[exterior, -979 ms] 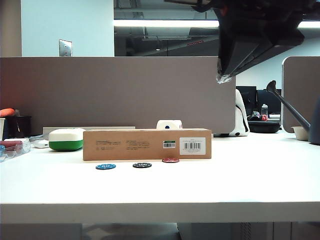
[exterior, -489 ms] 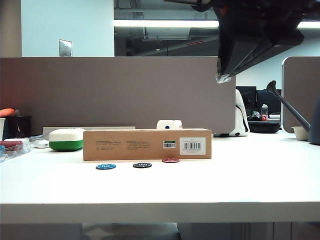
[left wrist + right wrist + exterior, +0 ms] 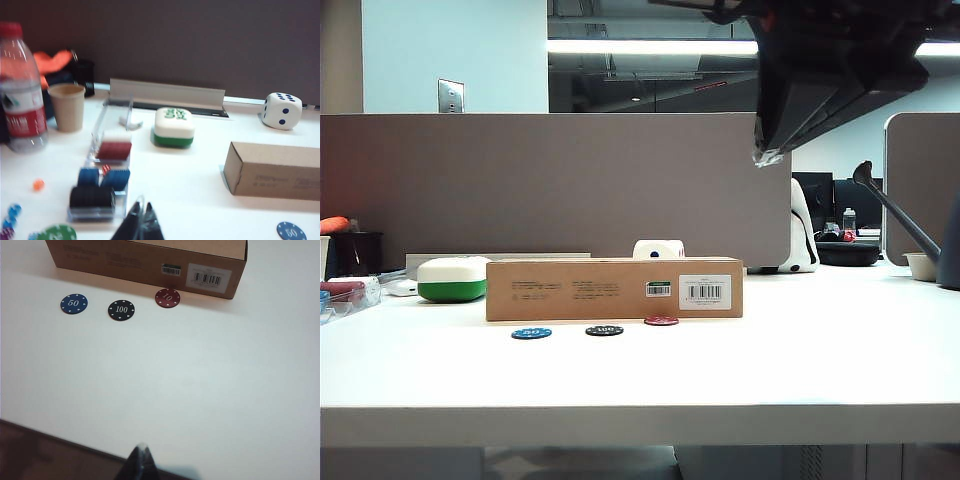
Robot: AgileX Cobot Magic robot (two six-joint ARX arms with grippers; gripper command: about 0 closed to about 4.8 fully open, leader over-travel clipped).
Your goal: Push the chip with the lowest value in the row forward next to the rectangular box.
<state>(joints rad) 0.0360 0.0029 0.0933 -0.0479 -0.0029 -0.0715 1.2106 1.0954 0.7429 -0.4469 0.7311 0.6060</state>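
Note:
The red chip (image 3: 661, 320) marked 10 (image 3: 167, 297) lies flat right in front of the brown rectangular box (image 3: 610, 288), near its barcode-label end (image 3: 209, 277). A black 100 chip (image 3: 121, 310) and a blue 50 chip (image 3: 74, 303) lie in a row a little farther from the box. My right gripper (image 3: 141, 445) is shut and empty, held high above the table's front edge, well back from the chips; its dark arm (image 3: 830, 80) fills the upper right of the exterior view. Over at the left, my left gripper (image 3: 142, 204) is shut and empty beside a chip tray (image 3: 107, 175).
A white-and-green case (image 3: 452, 278) and a white die (image 3: 658, 249) sit behind the box, before a grey partition (image 3: 555, 185). Around the chip tray stand a water bottle (image 3: 20, 95), a paper cup (image 3: 67, 106) and loose chips (image 3: 57, 234).

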